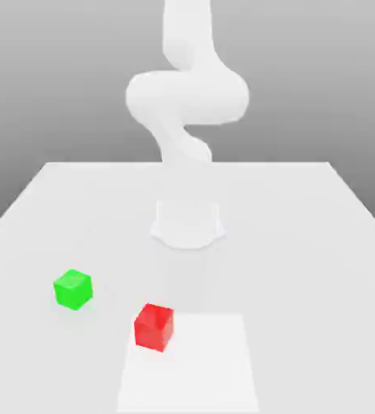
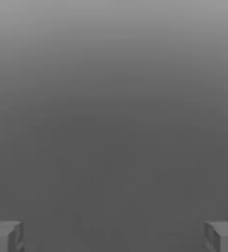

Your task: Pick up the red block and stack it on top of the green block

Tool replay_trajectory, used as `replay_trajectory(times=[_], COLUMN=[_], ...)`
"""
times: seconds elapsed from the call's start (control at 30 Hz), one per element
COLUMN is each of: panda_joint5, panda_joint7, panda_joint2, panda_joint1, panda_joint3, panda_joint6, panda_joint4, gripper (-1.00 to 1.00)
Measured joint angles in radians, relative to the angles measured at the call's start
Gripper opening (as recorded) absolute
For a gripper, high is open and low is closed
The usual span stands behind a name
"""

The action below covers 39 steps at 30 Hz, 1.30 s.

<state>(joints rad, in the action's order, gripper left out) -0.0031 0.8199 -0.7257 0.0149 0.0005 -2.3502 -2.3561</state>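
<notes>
The red block rests on the white table near the front, a little to the exterior view's left of centre. The green block sits on the table apart from it, further to the exterior view's left and slightly farther back. In the hand view my gripper is open, its two grey fingertips standing far apart with nothing between them and a plain grey backdrop beyond. Neither block is touched by anything.
The white arm rises from its round base at the table's middle and curves upward. A paler white rectangular patch lies at the front, right beside the red block.
</notes>
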Motion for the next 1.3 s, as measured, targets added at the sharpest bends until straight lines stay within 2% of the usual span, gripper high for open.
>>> replay_trajectory(times=[0.57, 0.8, 0.83, 1.07, 1.3], panda_joint5=[-0.005, 0.019, 0.022, 0.018, 0.001], panda_joint7=[0.15, 0.145, 0.144, 0.147, 0.165], panda_joint2=[0.636, 0.893, 0.929, 0.938, 0.715], panda_joint1=[0.105, 0.117, 0.119, 0.121, 0.119], panda_joint3=[-0.023, -0.016, -0.013, -0.01, -0.019], panda_joint6=[-0.417, -0.627, -0.657, -0.665, -0.475], panda_joint4=[-0.445, -0.453, -0.448, -0.447, -0.48], gripper=[0.0, 0.0, -1.0, -1.0, -1.0])
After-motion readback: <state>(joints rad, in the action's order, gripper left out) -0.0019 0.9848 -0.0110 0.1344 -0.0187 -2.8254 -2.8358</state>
